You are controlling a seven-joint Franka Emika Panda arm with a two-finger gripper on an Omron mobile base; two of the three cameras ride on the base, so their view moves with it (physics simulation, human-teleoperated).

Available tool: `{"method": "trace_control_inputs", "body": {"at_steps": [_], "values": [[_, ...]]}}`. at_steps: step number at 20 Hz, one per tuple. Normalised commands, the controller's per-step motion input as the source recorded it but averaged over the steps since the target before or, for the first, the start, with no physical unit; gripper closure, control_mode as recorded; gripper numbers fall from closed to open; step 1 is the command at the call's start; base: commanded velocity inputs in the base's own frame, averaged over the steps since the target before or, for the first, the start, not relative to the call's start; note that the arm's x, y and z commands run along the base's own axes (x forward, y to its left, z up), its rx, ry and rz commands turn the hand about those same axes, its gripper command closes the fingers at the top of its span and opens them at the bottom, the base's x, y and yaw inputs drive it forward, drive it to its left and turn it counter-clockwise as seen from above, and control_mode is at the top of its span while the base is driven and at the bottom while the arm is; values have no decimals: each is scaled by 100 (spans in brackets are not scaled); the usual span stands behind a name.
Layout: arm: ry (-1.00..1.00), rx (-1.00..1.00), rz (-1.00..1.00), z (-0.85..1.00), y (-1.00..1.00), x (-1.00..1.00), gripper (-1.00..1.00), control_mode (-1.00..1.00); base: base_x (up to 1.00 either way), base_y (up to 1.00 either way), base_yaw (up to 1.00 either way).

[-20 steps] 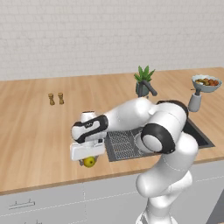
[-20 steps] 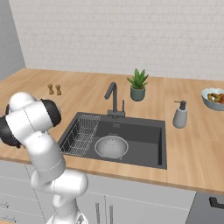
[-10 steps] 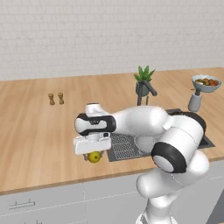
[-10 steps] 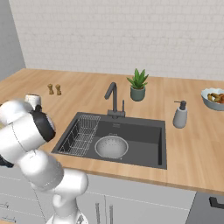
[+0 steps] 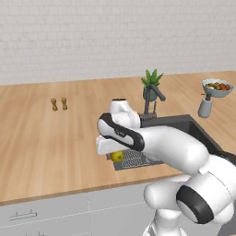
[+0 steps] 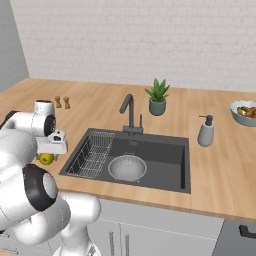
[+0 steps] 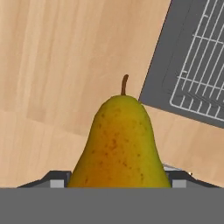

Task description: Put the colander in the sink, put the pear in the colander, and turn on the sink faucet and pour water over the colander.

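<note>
Swung to the right toward the sink, the gripper (image 7: 118,186) is now carrying the pear (image 7: 120,144), which is seen in the hand view between the two finger tips, stem pointing away. From the right base view the pear (image 6: 46,158) is found just beneath the white hand above the wooden counter (image 6: 220,175), just beside the left edge of the sink (image 6: 150,155). The jaws are closed on the fruit, which has been lifted. The colander (image 6: 127,167) is already seated in the basin, next to the wire rack (image 6: 92,152), so the first step is judged done. With the fruit held, a carry to the right into the colander looks to be called for. The sink faucet (image 6: 129,112) is left untouched behind the basin.
</note>
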Motion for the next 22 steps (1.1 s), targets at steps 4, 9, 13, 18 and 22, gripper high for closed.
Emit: {"method": "trace_control_inputs", "body": {"at_steps": [4, 9, 13, 18, 22], "values": [[-14, 8, 0, 35, -85, 0, 100, -100, 0, 0, 0], [-14, 17, 0, 47, -73, 0, 100, -100, 0, 0, 0], [-5, 11, 0, 32, -72, 1, 100, -100, 0, 0, 0], [-5, 7, 2, 10, -75, 0, 100, -100, 0, 0, 0], [-7, 3, 5, 1, -79, 0, 100, -100, 0, 0, 0]]}}
